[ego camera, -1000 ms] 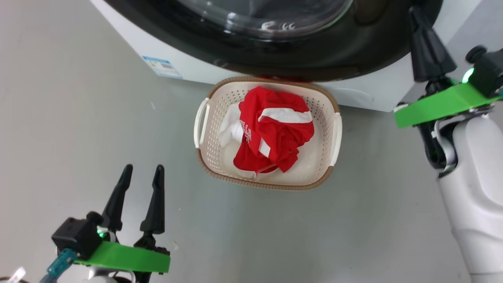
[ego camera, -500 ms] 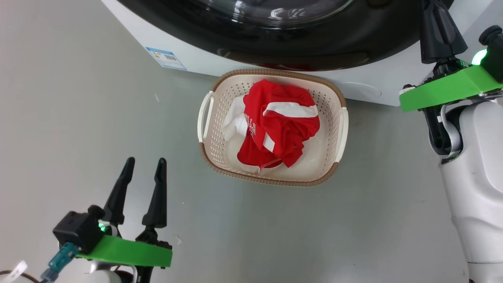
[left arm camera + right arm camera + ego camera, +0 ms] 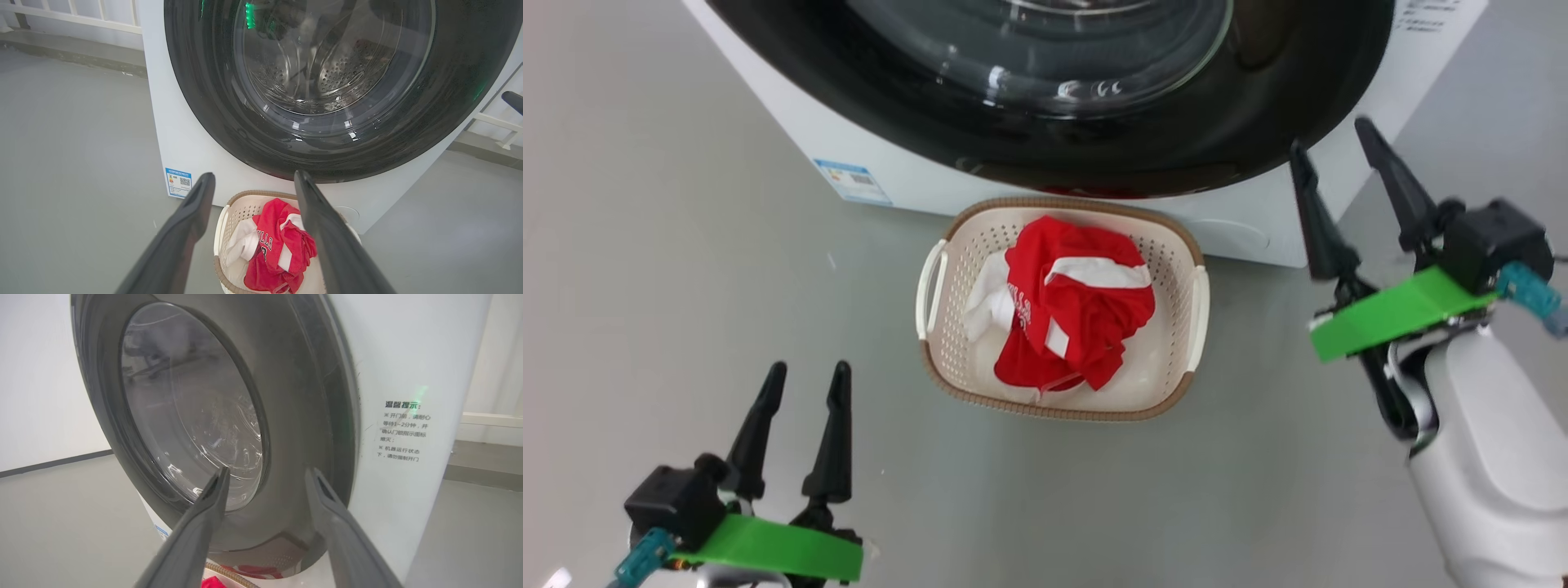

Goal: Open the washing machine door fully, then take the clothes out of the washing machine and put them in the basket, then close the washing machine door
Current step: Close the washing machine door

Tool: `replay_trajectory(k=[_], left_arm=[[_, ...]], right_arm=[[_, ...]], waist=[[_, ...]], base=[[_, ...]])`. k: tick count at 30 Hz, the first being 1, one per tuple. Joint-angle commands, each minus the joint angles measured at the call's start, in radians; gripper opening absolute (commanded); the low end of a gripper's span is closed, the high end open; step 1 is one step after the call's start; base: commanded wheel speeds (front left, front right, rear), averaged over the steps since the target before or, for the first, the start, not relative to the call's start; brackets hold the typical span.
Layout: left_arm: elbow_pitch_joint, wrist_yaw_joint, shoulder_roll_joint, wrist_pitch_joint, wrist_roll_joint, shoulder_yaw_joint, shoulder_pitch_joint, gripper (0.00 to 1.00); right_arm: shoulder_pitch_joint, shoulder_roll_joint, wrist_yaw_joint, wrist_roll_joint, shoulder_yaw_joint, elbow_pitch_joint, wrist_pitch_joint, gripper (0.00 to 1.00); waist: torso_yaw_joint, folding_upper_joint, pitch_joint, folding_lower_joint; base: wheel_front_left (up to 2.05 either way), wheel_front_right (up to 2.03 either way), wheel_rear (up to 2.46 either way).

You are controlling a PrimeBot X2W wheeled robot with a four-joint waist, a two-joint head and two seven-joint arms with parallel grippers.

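At 12 o'clock of the head view, washing machine door (image 3: pixel 1045 82), glossy black ring lying flush against the white front of the washing machine (image 3: pixel 792 139); judged shut. Through the glass in the left wrist view, steel drum (image 3: pixel 339 73), no fabric discernible inside. At centre, clothes (image 3: pixel 1070 310), bunched red and white, lying wholly inside the basket (image 3: pixel 1054 411). Basket set on the floor (image 3: pixel 686 327) directly below the door's 6 o'clock rim: close enough for a short carry from the drum, low enough, by appearance, to leave the door's swing free. At 3 o'clock, right tool (image 3: pixel 1330 137), fingers spread, pinching nothing, tips just beside the ring's 4 o'clock edge, contact not discernible; placed for a seating push on the ring. At 7 o'clock, left tool (image 3: pixel 809 371), fingers spread and empty, well apart from the basket, parked outside the working path. Judged stage: unloading and closing apparently done; latch engagement not verifiable from these views.
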Motion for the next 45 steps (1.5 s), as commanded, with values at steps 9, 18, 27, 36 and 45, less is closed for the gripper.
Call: replay_trajectory(k=[9, 18, 27, 36, 45], left_arm=[[-0.008, -0.005, 0.062, -0.012, 0.015, 0.056, 0.067, 1.00], [-0.009, -0.005, 0.087, -0.012, 0.014, 0.079, 0.110, 1.00], [-0.008, -0.005, 0.105, -0.012, 0.018, 0.096, 0.140, 1.00], [-0.015, -0.005, 0.109, -0.012, 0.031, 0.111, 0.179, 1.00], [-0.019, -0.005, 0.111, -0.012, 0.039, 0.118, 0.200, 1.00]], right_arm=[[0.186, 0.003, -0.004, 0.023, 0.037, -0.055, -0.004, 1.00], [0.316, -0.003, -0.004, 0.036, 0.008, -0.105, -0.004, 1.00], [0.420, 0.010, -0.004, 0.031, -0.021, -0.122, -0.004, 1.00], [0.510, 0.019, -0.004, 0.035, -0.041, -0.132, -0.004, 1.00], [0.558, 0.013, -0.004, 0.035, -0.056, -0.141, -0.004, 1.00]], waist=[[-0.076, 0.0000, -0.116, 0.0000], [-0.126, 0.0000, -0.172, 0.0000], [-0.172, 0.0000, -0.225, 0.0000], [-0.224, 0.0000, -0.269, 0.0000], [-0.258, 0.0000, -0.285, 0.0000]], base=[[0.00, 0.00, 0.00], [0.00, 0.00, 0.00], [0.00, 0.00, 0.00], [0.00, 0.00, 0.00], [0.00, 0.00, 0.00]])
